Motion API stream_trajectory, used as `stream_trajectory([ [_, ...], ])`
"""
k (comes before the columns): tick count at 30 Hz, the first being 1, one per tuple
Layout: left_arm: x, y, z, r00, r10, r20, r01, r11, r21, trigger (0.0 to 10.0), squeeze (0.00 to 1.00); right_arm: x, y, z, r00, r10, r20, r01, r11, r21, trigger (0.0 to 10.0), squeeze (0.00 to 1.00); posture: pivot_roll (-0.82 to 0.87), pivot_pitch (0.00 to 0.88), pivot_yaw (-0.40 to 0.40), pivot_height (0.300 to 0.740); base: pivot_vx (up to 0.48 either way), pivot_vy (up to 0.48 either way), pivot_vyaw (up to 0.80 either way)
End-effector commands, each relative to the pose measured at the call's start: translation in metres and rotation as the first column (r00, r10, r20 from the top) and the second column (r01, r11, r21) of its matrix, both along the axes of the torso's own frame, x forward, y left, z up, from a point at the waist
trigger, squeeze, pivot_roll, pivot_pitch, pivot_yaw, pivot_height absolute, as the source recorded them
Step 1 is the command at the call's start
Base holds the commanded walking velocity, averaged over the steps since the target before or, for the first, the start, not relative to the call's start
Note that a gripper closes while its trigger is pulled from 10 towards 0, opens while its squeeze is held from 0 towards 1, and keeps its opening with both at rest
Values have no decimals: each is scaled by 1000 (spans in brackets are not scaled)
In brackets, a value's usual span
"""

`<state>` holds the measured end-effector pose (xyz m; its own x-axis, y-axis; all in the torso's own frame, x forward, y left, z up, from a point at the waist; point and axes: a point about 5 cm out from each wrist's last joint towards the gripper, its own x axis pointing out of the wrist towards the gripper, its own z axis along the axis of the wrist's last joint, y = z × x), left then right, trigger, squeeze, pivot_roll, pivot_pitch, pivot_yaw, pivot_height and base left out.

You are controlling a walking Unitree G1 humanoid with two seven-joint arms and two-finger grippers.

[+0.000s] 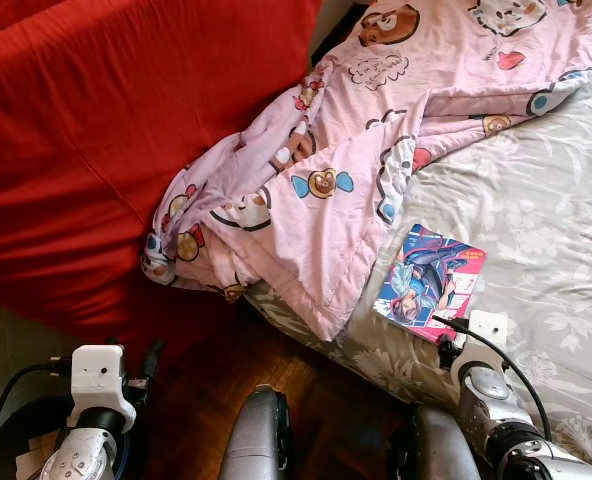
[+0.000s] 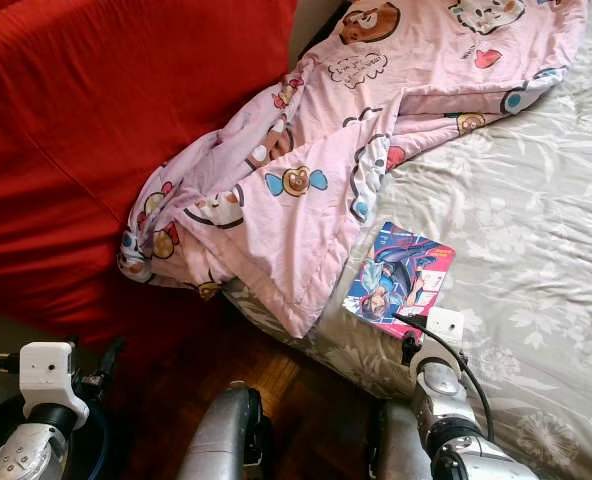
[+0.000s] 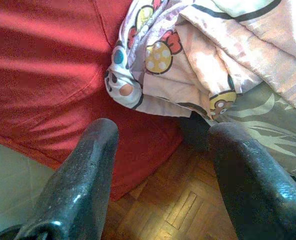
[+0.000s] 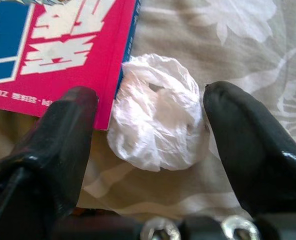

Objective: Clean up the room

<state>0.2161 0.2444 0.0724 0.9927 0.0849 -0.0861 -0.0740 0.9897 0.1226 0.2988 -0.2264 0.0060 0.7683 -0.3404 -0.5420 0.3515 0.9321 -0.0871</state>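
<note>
A crumpled white wad [image 4: 158, 117] is seen on the floral bed sheet [image 1: 546, 210], touching the edge of a comic book [image 1: 431, 277]. The right gripper [image 4: 155, 125] is held around the wad, its fingers spread and apart from it. The left gripper [image 3: 160, 165] is spread wide above the wooden floor [image 3: 173, 210], near the pink blanket [image 1: 376, 130].

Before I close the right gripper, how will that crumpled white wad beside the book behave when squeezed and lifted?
The crumpled white wad looks like thin plastic or tissue, so it will probably crush rather than resist. It likely weighs almost nothing. The right gripper is open with the wad between its fingers, on the soft bedsheet; the book alongside may get nudged.
</note>
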Motion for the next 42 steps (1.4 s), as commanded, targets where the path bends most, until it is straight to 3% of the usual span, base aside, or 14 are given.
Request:
stream_trajectory([
  [1, -7, 6, -5, 999, 18, -38, -18, 1000, 12, 10000, 0, -12, 3, -13, 998, -12, -64, 12, 1000, 5, 0, 0, 234, 311, 178, 632, 0, 0, 0],
  [32, 5, 3, -19, 997, 31, -68, -29, 999, 20, 10000, 0, -18, 7, -20, 997, -12, -78, 14, 999, 30, 0, 0, 193, 265, 145, 632, 0, 0, 0],
  [42, 9, 7, -41, 988, 98, -119, -101, 995, -20, 10000, 0, -17, 12, -16, 998, -2, 62, -5, 994, 107, 0, 0, 139, 224, 106, 632, 0, 0, 0],
])
